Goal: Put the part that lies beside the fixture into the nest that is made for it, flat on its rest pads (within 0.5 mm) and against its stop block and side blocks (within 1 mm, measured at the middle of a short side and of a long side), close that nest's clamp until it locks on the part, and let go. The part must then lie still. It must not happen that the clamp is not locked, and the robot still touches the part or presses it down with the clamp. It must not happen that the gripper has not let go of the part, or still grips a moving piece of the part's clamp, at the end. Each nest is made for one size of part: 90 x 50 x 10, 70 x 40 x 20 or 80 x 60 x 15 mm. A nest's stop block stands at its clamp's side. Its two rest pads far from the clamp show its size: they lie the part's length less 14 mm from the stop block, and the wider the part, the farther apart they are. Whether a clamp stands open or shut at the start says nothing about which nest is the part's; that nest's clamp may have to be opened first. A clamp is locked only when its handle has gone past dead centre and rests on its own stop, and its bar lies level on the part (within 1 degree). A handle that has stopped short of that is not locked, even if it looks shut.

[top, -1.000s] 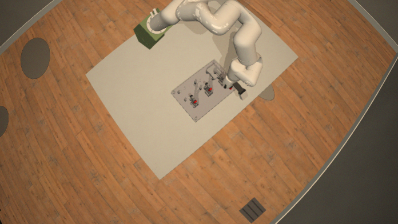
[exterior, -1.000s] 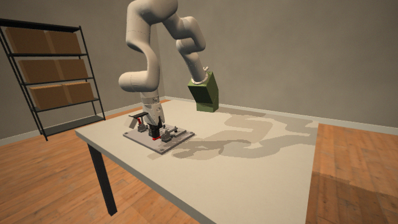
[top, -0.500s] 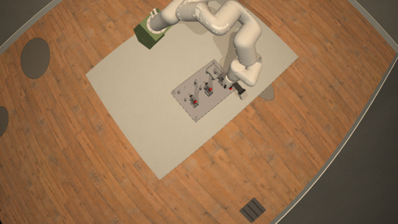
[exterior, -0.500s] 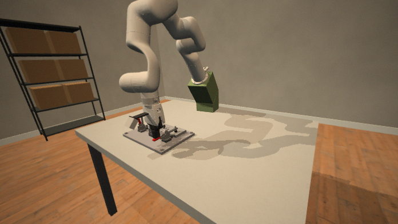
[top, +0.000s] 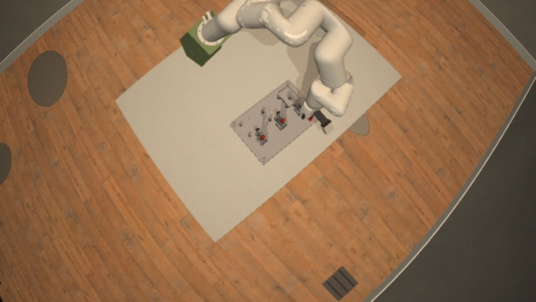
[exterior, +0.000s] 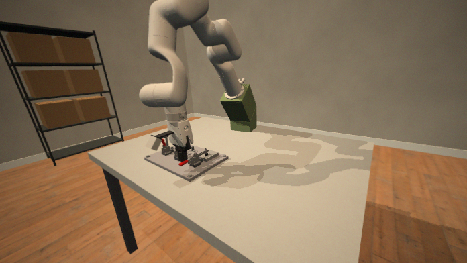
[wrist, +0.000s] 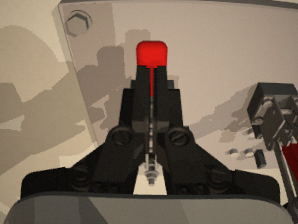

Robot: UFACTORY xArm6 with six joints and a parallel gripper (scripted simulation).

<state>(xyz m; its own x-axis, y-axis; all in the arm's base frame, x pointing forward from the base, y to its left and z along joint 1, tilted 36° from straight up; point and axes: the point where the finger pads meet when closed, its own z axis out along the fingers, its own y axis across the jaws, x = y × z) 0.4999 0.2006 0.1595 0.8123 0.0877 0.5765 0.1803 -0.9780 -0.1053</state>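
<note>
Pushing a clamp handle looks like the step in hand. The fingers are pressed fully together with nothing between them, and they are lined up behind the red handle (wrist: 152,52) of the end clamp (top: 308,115), at the fixture (top: 246,135) edge under the wrist.

The part (top: 286,90) seems to lie already in that end nest, as a pale rectangular outline. It's too faint to tell whether it sits against its blocks.

To do the step well, I'd judge:
- Keep the shut fingers centred on the handle so they don't slip off sideways.
- Follow the handle's arc instead of pushing straight.
- Carry on until the handle is past dead centre and resting on its own stop. Stopping short isn't locked.
- Don't drag the part off its pads.
- Check that the bar sits level on the part.
- Back straight off, without knocking the next clamp (wrist: 273,119), which is close on the right in the wrist view.

Counts:
- 1 arm (exterior: 168,50) on 1 green base (exterior: 241,111)
- 1 bench (exterior: 268,201)
- 1 fixture
- 3 clamps, each with 1 red handle, so 3 handles. The other 2 handles are at (top: 283,120) and (top: 262,136).
- 1 part
- 1 shelf (exterior: 100,67) by the wall, holding 6 boxes (exterior: 50,47), 2 per level on 3 levels
</note>
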